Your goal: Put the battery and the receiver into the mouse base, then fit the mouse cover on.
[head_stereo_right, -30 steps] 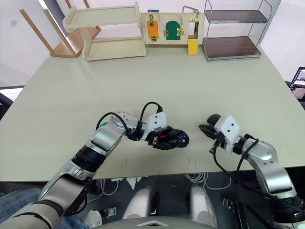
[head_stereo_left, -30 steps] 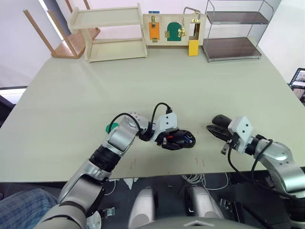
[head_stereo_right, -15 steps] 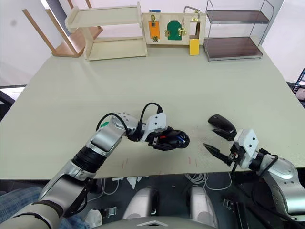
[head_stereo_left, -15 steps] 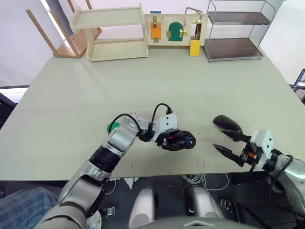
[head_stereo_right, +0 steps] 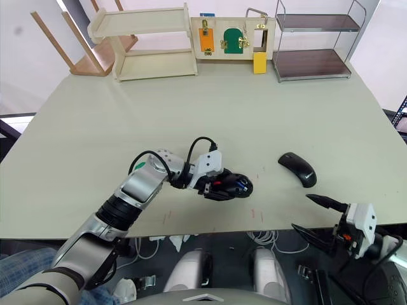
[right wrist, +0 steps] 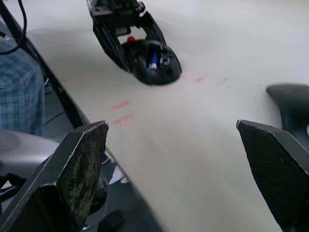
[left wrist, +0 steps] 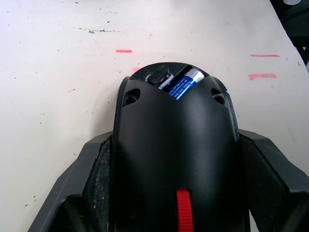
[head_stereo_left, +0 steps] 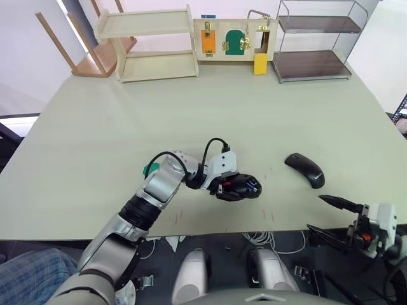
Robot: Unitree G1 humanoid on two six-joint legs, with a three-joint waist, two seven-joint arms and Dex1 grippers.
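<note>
The mouse base [head_stereo_left: 238,186], black with a red scroll wheel [left wrist: 183,212], rests on the table near its front edge. My left gripper [head_stereo_left: 232,185] is shut on it, one finger on each side. The blue battery [left wrist: 183,86] lies in the base's open compartment. Next to it is a small dark piece with a metal end [left wrist: 163,77]; I cannot tell whether that is the receiver. The mouse cover [head_stereo_left: 304,169], a plain black shell, lies alone on the table to the right. My right gripper [head_stereo_left: 316,213] hangs open past the table's front edge, well short of the cover and holding nothing.
A wooden shelf [head_stereo_left: 149,44], a latch board [head_stereo_left: 231,39] and a metal rack [head_stereo_left: 311,41] line the far edge. A green object [head_stereo_left: 150,169] sits behind my left forearm. Red marks [head_stereo_left: 267,215] run along the front edge. A person's knee in blue plaid [head_stereo_left: 25,273] is at the lower left.
My right gripper has opened and let go of the mouse cover, then drawn back off the table's front edge. The cover now lies on the table. The left gripper holds still.
</note>
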